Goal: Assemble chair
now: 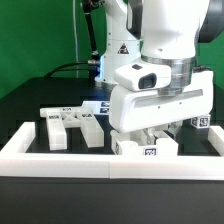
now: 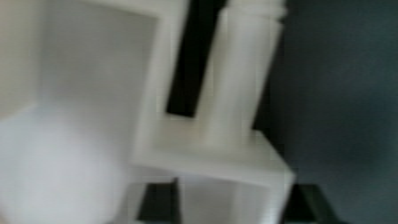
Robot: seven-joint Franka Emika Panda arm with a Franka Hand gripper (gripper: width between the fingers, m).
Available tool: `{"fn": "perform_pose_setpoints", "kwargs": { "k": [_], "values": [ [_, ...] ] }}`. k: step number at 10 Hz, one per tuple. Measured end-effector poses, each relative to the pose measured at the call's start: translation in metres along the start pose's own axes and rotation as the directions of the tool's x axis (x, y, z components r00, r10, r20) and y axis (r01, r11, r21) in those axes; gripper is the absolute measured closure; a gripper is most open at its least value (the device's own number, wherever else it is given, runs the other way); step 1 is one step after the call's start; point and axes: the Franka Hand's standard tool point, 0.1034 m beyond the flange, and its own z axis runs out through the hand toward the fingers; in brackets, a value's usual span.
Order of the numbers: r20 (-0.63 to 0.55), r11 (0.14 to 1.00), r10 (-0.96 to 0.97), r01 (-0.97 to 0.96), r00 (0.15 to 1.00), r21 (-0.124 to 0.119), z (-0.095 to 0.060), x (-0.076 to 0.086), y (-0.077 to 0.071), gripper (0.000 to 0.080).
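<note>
We found the chair in loose white pieces. The chair part (image 1: 140,148) being worked on lay at the near side of the tabletop (image 1: 30,105), close behind the long low rail (image 1: 70,163). One small black-and-white tag faced the camera. The tool (image 1: 150,135) stood straight over it with its jaws partly open and still closing. We judged them to be closing on this piece, though the tool's bulky body hid the contact itself. The wrist view was blurred. It showed a blocky white form (image 2: 214,150) with a slimmer upright, dark tabletop at the right and both dark fingertips at the bottom, so we could not tell which faces the jaws would press.

The grip from above probably suited lifting the piece clear without tilting it. The rail just in front would keep pieces from sliding off the near edge.

Toward the exterior view's left, the X-braced frame (image 1: 75,125) lay flat and apart from the tool, seemingly waiting its turn. Nothing we saw was joined yet, so we judged the assembly to be at an early stage.
</note>
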Motion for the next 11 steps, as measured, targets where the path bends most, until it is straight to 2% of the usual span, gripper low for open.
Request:
{"fn": "perform_pose_setpoints", "kwargs": {
  "k": [1, 2, 8, 9, 11],
  "values": [
    [0.000, 1.000, 0.000, 0.000, 1.000, 0.000, 0.000, 0.000, 0.000, 0.0722],
    [-0.001, 1.000, 0.000, 0.000, 1.000, 0.000, 0.000, 0.000, 0.000, 0.0766],
    [-0.001, 1.000, 0.001, -0.001, 1.000, -0.001, 0.000, 0.001, -0.001, 0.0766],
    [-0.001, 0.995, 0.102, -0.102, 0.995, 0.000, -0.001, 0.005, -0.009, 0.0765],
    [0.003, 0.983, 0.182, -0.182, 0.983, -0.001, 0.000, 0.016, -0.027, 0.0765]
  ]
}}
